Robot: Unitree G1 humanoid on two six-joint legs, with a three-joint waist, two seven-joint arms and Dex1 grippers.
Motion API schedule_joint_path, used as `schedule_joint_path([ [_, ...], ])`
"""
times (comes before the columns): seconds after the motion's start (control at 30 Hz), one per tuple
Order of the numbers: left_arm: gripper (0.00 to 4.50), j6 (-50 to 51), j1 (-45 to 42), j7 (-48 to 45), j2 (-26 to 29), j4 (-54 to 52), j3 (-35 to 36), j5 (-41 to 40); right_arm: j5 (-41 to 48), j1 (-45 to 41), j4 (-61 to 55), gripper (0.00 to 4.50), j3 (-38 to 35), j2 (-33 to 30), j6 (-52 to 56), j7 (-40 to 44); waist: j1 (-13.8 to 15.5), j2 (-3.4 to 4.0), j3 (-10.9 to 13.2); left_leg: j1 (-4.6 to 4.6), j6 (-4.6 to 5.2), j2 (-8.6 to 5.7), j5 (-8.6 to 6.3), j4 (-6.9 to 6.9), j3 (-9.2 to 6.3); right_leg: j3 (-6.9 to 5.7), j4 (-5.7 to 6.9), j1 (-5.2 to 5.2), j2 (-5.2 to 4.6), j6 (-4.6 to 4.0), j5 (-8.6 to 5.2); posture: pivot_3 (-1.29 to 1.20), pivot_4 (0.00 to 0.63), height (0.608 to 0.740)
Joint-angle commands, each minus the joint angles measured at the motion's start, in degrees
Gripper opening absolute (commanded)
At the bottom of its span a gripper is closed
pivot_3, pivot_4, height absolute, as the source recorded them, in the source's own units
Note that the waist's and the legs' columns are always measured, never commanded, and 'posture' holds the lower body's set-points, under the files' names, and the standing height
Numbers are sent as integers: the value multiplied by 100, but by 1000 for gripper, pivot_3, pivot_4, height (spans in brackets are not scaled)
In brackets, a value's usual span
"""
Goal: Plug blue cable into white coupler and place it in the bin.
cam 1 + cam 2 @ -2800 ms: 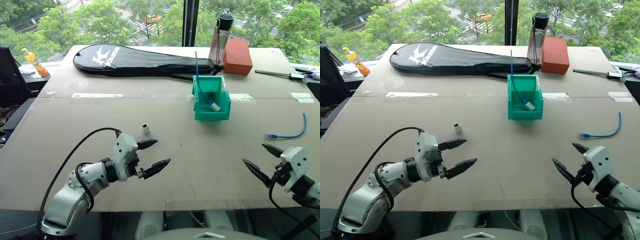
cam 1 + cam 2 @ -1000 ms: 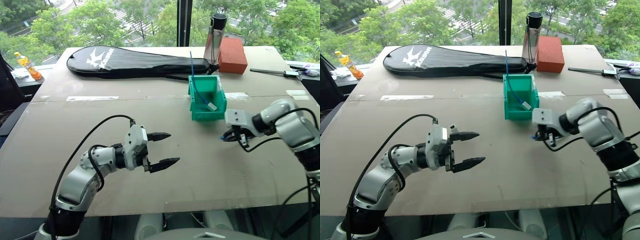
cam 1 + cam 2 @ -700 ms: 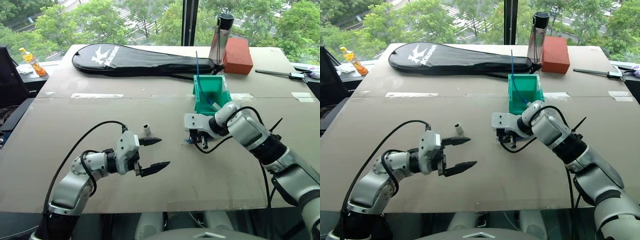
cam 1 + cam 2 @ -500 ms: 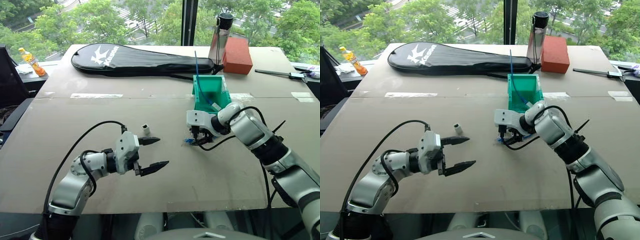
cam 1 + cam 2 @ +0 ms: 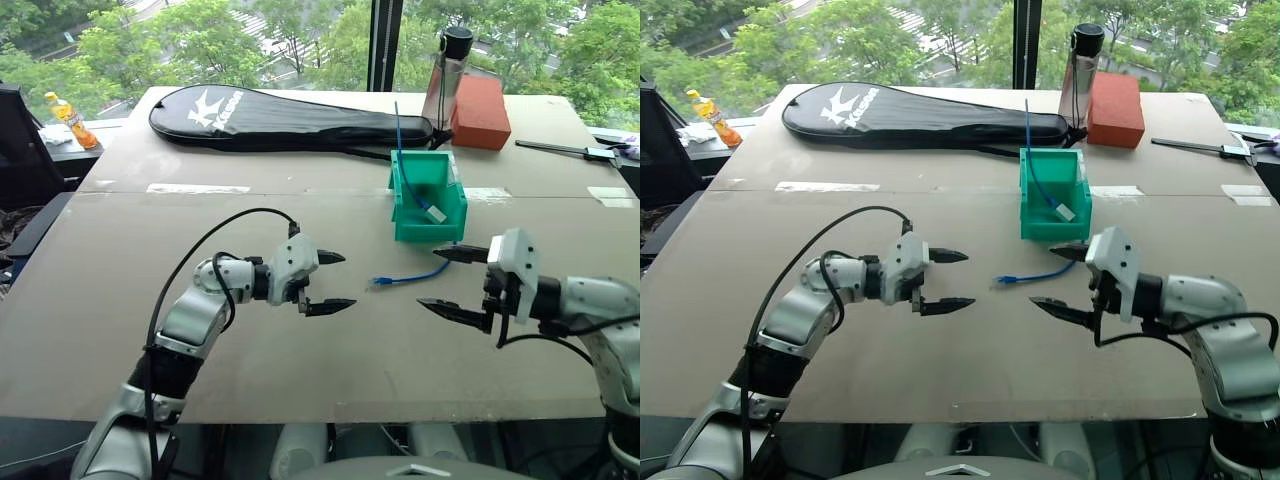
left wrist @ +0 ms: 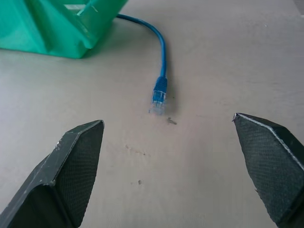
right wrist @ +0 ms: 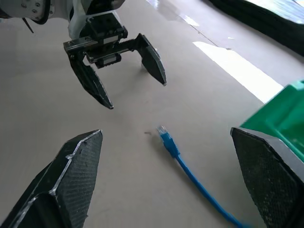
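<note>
Grey-brown board forms the tabletop (image 5: 330, 360), bare along its near edge. Nearest the robot, the right gripper (image 5: 452, 282) hovers above the board with its two black fingers spread wide and nothing between them, pointing toward the robot's left. Level with it on the left, the left gripper (image 5: 332, 281) is likewise wide apart and empty, pointing toward the right, so the two grippers face each other. Between them, the blue cable (image 5: 412, 276) lies flat on the board in a gentle curve, held by neither gripper; its clear plug end (image 6: 158, 100) rests between the two sets of fingertips, and its far end runs up to the front foot of the bin (image 5: 430, 228). The white coupler cannot be made out on the board. The teal-green bin stands upright just behind the cable; inside it lies a second, straighter blue cable (image 5: 405, 165) with a white coupler (image 5: 436, 214) on its lower end, its upper end rising above the back wall. Further back, a black racket cover (image 5: 280, 115) lies across the table, with a dark-capped bottle (image 5: 447, 75) and a red-brown block (image 5: 480, 112) beside it. At the far left stands an orange drink bottle (image 5: 69, 118).
</note>
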Motion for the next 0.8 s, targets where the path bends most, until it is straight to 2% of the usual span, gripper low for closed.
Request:
schedule_joint_path([
  [0.03, 4500, -289, -478, -184, -222, 502, -139, 210, 369, 538, -603, 4234, -571, 87, -284, -360, -25, 0, 0, 2, 0, 2, 0, 0, 5, 5, 0, 0, 4, -1, 0, 0, 150, 740],
  [0.23, 4500, -625, -1036, -255, -740, 1365, -522, 681, 313, 1354, -793, 4234, -711, 70, -619, -822, 3, -1, -2, 5, 0, 0, 0, 4, 3, 13, 3, 2, 10, 0, 0, 0, 150, 740],
  [0.27, 4081, -756, -1108, -285, -799, 1531, -599, 794, 336, 1427, -816, 4270, -698, 70, -634, -903, -4, -2, -2, 3, 1, -1, 0, 7, 3, 15, 2, 2, 9, 0, 0, 0, 150, 740],
  [0.37, 3655, -1016, -1228, -418, -863, 1928, -761, 1010, 366, 1568, -886, 4270, -689, 77, -658, -1088, -9, -3, -1, 2, 1, 0, 0, 6, 5, 21, 2, 1, 9, 0, 0, 0, 150, 740],
  [0.4, 3165, -1073, -1272, -479, -883, 2021, -785, 1032, 388, 1612, -926, 4270, -687, 90, -650, -1159, -7, -3, -2, 2, 1, 1, -1, 6, 4, 20, 1, 0, 11, -2, -1, 0, 150, 740],
  [0.5, 2479, -1179, -1339, -601, -904, 2170, -781, 1054, 470, 1726, -1017, 4270, -658, 108, -567, -1372, 5, -3, -2, 2, 1, 1, -1, 6, -2, 14, 2, 1, 12, -5, -3, 0, 150, 740],
  [0.57, 1647, -1194, -1350, -646, -905, 2181, -744, 1043, 712, 1823, -1112, 4270, -607, 137, -213, -1581, 5, -3, -2, 2, 1, 2, -1, 6, -2, 15, 2, 1, 11, -8, -5, 0, 150, 740],
  [0.6, 1460, -1218, -1344, -671, -908, 2195, -733, 1038, 783, 1857, -1163, 4270, -538, 137, -135, -1640, 4, -4, -3, 2, 1, 2, -1, 6, -1, 15, 2, 1, 10, -8, -5, 0, 150, 740],
  [0.67, 446, -1271, -1330, -679, -927, 2210, -709, 1035, 941, 1826, -1204, 4270, -445, 194, 73, -1859, 0, -4, -3, 1, 1, 3, -1, 6, 0, 16, 1, 1, 9, -7, -4, 0, 150, 740],
  [0.7, 127, -1277, -1318, -682, -941, 2170, -689, 1019, 1052, 1766, -1197, 4270, -420, 245, 195, -2003, 2, -4, -3, 1, 2, 4, -1, 6, 0, 17, 1, 1, 9, -8, -5, 0, 150, 740],
  [0.8, 22, -1314, -1237, -709, -985, 1966, -578, 863, 1436, 1539, -1179, 4270, -366, 423, 536, -2383, -3, -4, -3, 1, 2, 3, -1, 7, 1, 18, 2, 1, 8, -10, -5, 0, 150, 740],
])
